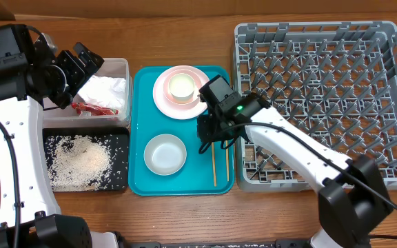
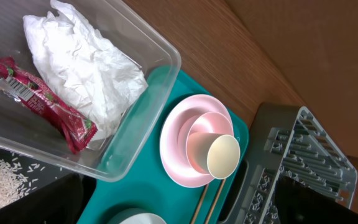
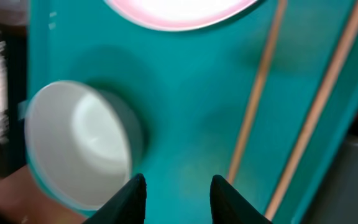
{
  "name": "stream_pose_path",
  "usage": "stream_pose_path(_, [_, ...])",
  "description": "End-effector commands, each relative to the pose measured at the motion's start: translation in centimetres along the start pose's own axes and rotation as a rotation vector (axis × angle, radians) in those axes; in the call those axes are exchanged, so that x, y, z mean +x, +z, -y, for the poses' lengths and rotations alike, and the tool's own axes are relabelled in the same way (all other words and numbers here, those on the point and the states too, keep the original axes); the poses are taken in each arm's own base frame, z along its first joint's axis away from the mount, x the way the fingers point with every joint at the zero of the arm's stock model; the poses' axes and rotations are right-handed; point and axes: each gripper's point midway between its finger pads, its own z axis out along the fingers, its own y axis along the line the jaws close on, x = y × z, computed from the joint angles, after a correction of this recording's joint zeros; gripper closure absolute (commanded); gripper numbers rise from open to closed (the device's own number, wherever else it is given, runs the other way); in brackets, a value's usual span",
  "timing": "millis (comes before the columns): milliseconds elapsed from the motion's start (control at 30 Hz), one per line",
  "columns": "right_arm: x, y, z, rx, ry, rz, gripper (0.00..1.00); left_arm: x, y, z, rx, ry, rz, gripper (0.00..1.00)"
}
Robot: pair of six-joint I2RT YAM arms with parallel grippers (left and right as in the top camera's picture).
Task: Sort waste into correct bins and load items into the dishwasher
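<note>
On the teal tray [image 1: 185, 180] my right gripper [image 1: 209, 140] hangs low and open, nothing but tray between its black fingers [image 3: 132, 199]. It sits between the grey-white bowl [image 3: 79, 143] and two tan chopsticks [image 3: 257, 93], its right finger close to the nearer stick. The pink plate [image 1: 163, 102] carries a pink bowl [image 2: 201, 138] and a white cup [image 2: 222, 155]. My left gripper [image 1: 83, 63] is open above the clear tub [image 1: 120, 65], which holds the white napkin [image 2: 86, 62] and the red wrapper [image 2: 42, 102]. Rice grains [image 1: 81, 162] lie in the black tray [image 1: 119, 179].
The grey dish rack [image 1: 319, 103] stands right of the teal tray, its near wall just beyond the chopsticks. My right arm reaches across the rack's front left corner. Brown cardboard lies along the table's far edge.
</note>
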Motion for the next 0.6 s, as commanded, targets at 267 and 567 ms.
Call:
stream_pose_path(267, [-0.9,2.6,3.4,0.127,0.027,0.111,0.67,-0.5,-0.9,0.5,0.007,0.004,0.032,0.0])
stream_pose_path(567, [-0.3,5.9,4.8,0.103,0.059,0.217,0.67,-0.5,-0.9,0.5,0.007,0.004,0.032,0.0])
